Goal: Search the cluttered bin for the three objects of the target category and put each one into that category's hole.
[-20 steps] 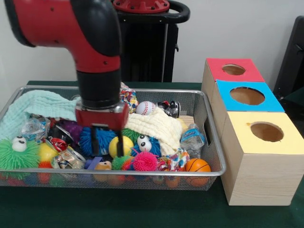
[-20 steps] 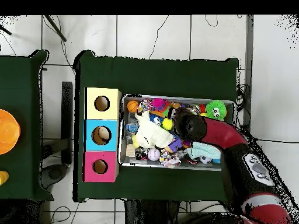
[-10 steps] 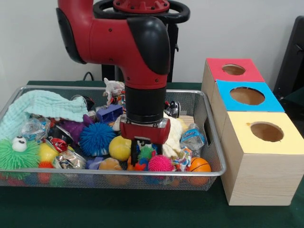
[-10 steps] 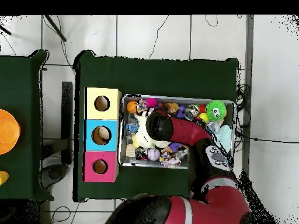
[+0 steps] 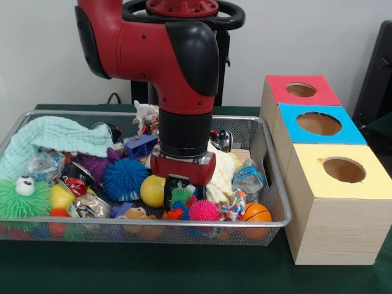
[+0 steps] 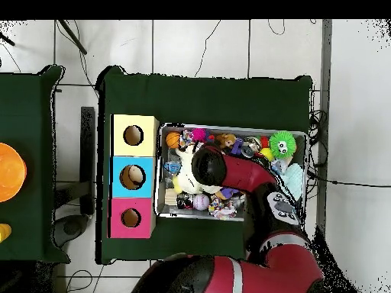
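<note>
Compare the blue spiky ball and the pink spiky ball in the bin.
The blue spiky ball is plainly bigger than the pink spiky ball. The blue one sits left of the gripper, farther back; the pink one lies at the bin's front rim, just below the gripper. Both are round and covered in soft spikes.

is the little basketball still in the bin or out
In. The basketball lies inside the wire bin, at its corner nearest the yellow box.

dark green tablecloth (image 5: 153,269), orange round object (image 6: 11,172) on neighbouring table, tiled floor (image 6: 198,46)
</note>
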Controlling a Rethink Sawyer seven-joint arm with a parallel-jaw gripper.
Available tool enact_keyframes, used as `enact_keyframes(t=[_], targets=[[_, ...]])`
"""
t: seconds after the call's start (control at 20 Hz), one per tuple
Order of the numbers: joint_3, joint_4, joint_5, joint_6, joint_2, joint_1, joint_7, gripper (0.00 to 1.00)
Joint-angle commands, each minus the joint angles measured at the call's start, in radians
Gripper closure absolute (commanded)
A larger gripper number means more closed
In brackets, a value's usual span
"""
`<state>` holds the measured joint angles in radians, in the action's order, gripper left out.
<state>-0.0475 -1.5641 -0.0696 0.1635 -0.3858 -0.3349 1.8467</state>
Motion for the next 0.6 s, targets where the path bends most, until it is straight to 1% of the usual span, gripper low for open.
enact_keyframes(t=[0.05, 0.35, 0.45, 0.6], targets=[[-0.026, -0.032, 0.014, -0.048, 0.033, -0.055, 0.158, 0.0], [-0.031, -0.038, -0.018, -0.034, 0.023, -0.085, 0.117, 0.0], [-0.034, -0.029, -0.03, -0.025, 0.026, -0.1, 0.095, 0.0], [-0.031, -0.013, -0.039, -0.012, 0.034, -0.105, 0.077, 0.0]])
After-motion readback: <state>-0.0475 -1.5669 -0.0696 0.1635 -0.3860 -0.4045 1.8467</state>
